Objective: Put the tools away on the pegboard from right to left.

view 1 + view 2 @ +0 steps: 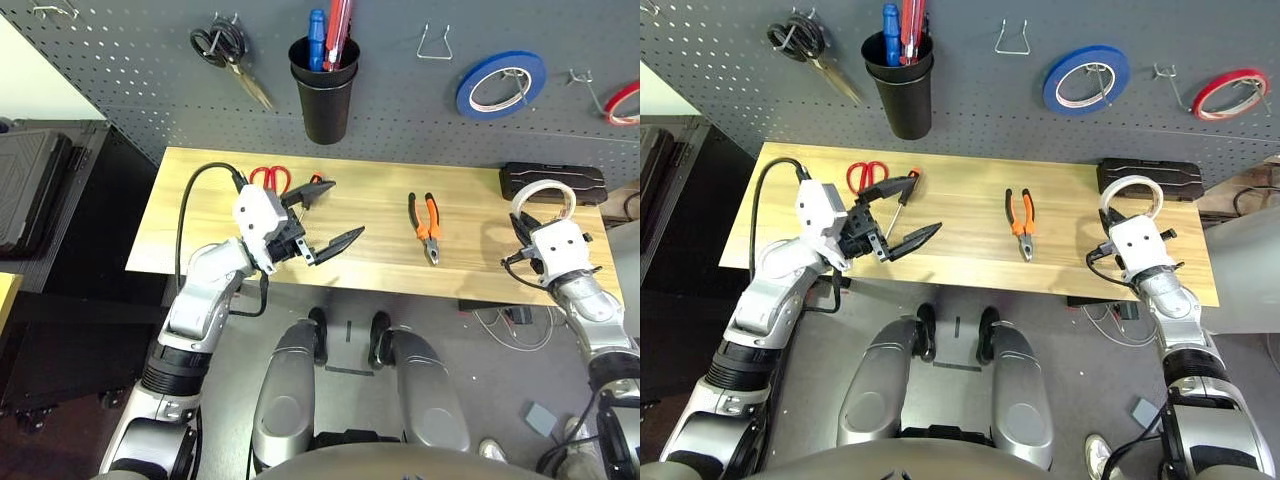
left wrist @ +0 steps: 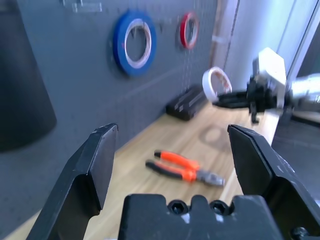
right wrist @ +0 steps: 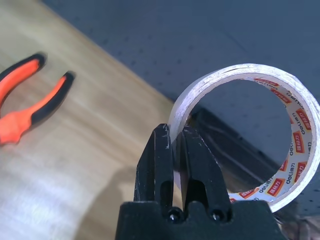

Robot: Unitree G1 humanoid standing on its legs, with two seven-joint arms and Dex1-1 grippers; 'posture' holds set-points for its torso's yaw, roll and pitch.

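R claw (image 3: 174, 150) grips white tape roll (image 3: 250, 135); L claw (image 1: 322, 215) wide open.

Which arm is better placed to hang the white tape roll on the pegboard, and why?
The right. Its hand is shut on the white tape roll, raised near the pegboard hooks at the right end. The left hand is open, far across the table.

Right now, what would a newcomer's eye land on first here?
The right hand pinching a white tape roll above the table's right end. Next, the left hand gaping open near the red scissors. Orange pliers lie alone mid-table.
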